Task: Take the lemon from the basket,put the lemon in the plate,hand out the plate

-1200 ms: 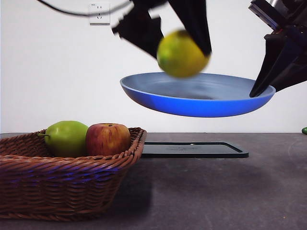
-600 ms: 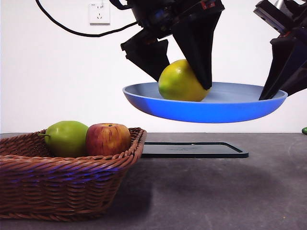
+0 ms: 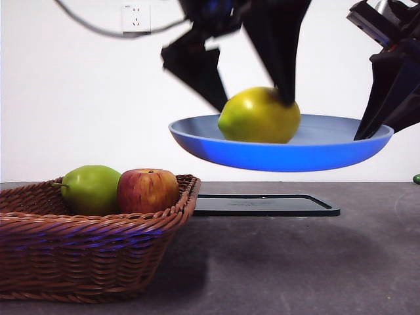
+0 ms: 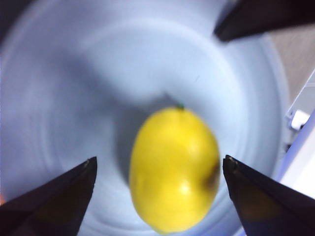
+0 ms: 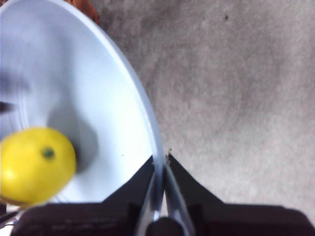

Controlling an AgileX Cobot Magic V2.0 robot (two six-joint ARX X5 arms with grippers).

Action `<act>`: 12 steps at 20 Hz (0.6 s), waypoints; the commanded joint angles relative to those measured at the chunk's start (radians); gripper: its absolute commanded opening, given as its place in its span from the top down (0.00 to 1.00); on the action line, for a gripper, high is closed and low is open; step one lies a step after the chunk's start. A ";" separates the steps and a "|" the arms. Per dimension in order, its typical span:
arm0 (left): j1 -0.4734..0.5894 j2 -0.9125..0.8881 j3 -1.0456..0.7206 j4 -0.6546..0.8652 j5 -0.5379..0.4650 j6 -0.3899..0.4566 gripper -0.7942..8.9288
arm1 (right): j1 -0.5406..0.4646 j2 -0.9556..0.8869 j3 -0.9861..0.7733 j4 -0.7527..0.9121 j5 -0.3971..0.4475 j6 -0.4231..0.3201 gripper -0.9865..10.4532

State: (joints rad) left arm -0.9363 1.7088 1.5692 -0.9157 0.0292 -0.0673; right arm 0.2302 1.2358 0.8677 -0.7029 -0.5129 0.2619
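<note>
I see the bright yellow oval lemon (image 4: pixel 174 169) mid-plate, lying free between the spread left gripper (image 4: pixel 157 169) jaws; the right gripper (image 5: pixel 160 164) pinches the round light-blue plate (image 5: pixel 98 98) by its rim.

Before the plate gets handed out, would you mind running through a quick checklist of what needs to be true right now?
1. Lemon rests in the plate: ok, it sits on the plate's floor.
2. Left gripper has let go of the lemon: ok, its jaws stand open on either side, apart from the fruit.
3. Right gripper holds the plate: ok, its jaws are shut on the rim.
4. Plate is level: not ok, it tilts slightly in the front view.
5. Lemon has settled: cannot tell, it looks blurred in the wrist views.
6. Left gripper is clear of the plate for the handover: not ok, it hangs just above.
</note>
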 commanded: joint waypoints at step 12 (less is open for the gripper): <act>-0.011 -0.141 0.259 -0.306 -0.028 0.054 0.46 | -0.145 0.512 0.465 -0.032 -0.013 -0.024 0.91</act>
State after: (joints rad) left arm -0.9367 1.5578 1.8065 -1.2247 0.0063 -0.0254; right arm 0.0834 1.7321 1.3014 -0.7399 -0.5137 0.2455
